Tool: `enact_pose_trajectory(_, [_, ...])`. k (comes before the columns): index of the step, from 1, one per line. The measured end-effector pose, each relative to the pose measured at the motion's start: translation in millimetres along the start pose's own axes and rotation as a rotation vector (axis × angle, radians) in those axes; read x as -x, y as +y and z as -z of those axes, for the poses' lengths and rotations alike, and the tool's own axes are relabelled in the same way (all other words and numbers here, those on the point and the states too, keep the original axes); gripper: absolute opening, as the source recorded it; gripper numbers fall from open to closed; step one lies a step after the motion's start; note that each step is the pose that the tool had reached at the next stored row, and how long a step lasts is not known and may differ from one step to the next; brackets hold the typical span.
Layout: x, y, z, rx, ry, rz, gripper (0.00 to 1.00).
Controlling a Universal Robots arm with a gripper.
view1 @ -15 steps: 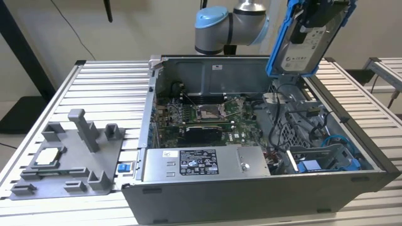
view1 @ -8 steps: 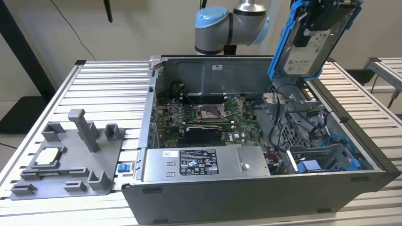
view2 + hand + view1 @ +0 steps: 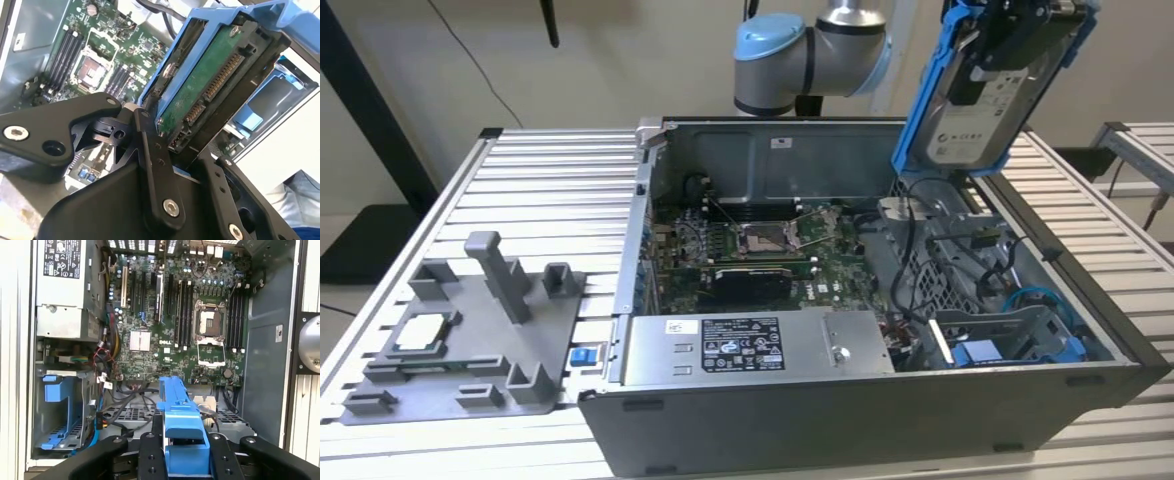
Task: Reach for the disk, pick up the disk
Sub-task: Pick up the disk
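I see my claw (image 3: 1025, 25) high up at the exterior view's right, and it is pinching the disk (image 3: 983, 100). The disk hangs in the air above the open computer case (image 3: 881, 420), lifted well clear of it, with its white label facing the camera and its blue frame (image 3: 923, 95) around the edges. In the second wrist view the black fingers (image 3: 152, 165) press on the disk (image 3: 210, 85) from both sides, and I can see its green board and the row of gold pins. In the first wrist view the blue frame (image 3: 182, 435) sits between the two fingers (image 3: 149, 457), and below it lies the green motherboard (image 3: 185, 320). Inside the case there is a silver power box (image 3: 754, 345) at the front and a blue drive bay (image 3: 1007, 345) at the exterior view's right. The case sits on a ribbed metal counter (image 3: 554, 190). A grey plastic holder (image 3: 460, 335) with a small square chip (image 3: 424, 332) rests on the counter at the exterior view's left.
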State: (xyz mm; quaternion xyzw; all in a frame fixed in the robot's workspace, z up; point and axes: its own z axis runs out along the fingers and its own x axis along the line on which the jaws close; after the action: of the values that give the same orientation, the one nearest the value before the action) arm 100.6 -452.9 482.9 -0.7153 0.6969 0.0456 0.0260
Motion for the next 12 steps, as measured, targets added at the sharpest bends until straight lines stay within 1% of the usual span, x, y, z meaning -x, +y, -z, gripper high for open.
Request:
enact_pose_trajectory(8, [-8.5,0.2,0.9,0.0000,0.0000,0.000,0.00])
enact_pose_trajectory(12, [-9.2,0.2,0.9,0.0000,0.0000,0.000,0.00])
